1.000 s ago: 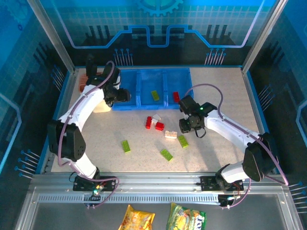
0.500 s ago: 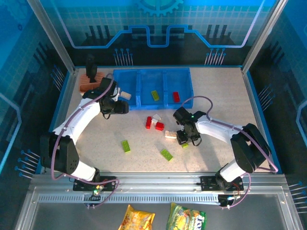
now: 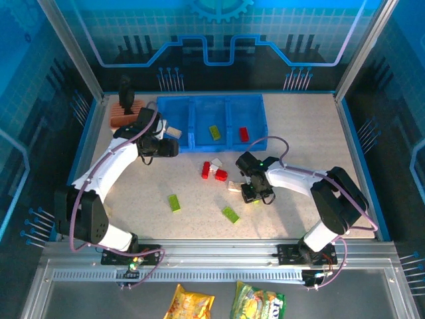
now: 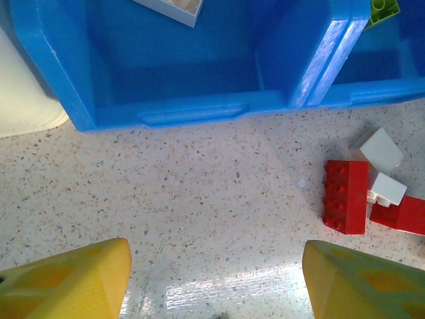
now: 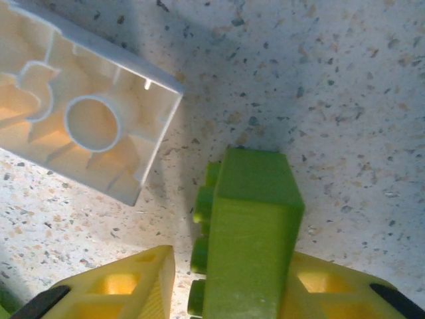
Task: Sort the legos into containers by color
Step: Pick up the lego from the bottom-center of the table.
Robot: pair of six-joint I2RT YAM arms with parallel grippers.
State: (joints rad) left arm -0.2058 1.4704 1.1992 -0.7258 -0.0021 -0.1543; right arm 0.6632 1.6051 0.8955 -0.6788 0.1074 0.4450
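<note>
The tray (image 3: pixel 192 126) lies at the far side of the surface (image 3: pixel 312 133), with one lego (image 3: pixel 215 131) in each of three compartments (image 3: pixel 176 113), and a block (image 3: pixel 126 114) stands left of it. Before the tray we see a cluster of legos (image 3: pixel 214 170) touching — right of them a brick (image 5: pixel 249 219) sits within the right claw (image 5: pixel 229 286), a neighbour brick (image 5: pixel 86 126) just left. Two loose legos (image 3: pixel 174 203) lie nearer.

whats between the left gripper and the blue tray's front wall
Only bare table from the left gripper to the tray wall, in the left wrist view; red legos lie rightward.
</note>
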